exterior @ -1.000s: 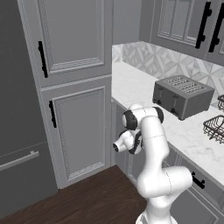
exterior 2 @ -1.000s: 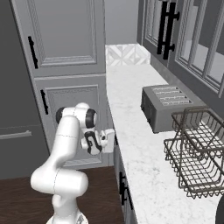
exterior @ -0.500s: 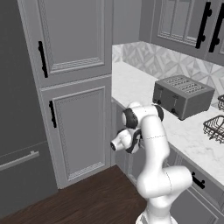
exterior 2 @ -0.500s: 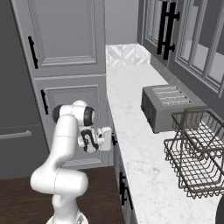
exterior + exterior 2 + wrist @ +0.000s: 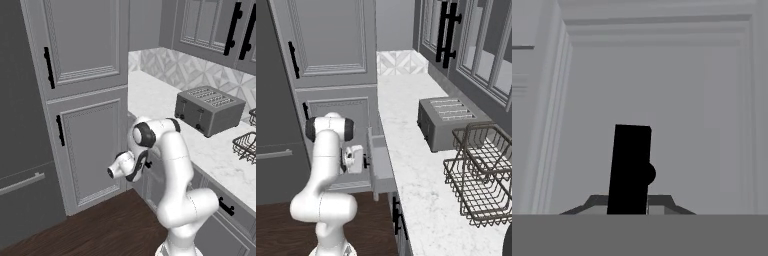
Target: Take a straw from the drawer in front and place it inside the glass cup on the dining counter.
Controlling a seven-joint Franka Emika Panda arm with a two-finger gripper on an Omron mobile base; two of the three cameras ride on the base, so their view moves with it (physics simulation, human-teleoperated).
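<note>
You see the shallow grey box drawer [image 5: 378, 167] pulled partway out w/ two-finger gripper [image 5: 363, 161] at its short black bar handle [image 5: 630, 169]; finger gap can't be determined.

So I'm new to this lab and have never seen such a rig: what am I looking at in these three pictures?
A white robot arm in a simulated kitchen. Two pictures come from cameras on its base, behind it to the left and right; the third looks along its hand. The pincer is at the black handle of a grey drawer, which stands pulled partly out under the marble worktop. Whether the pincer is clamped on the handle I cannot tell. On the worktop stand a grey toaster and a wire rack. Tall cabinet doors are to the left.
</note>
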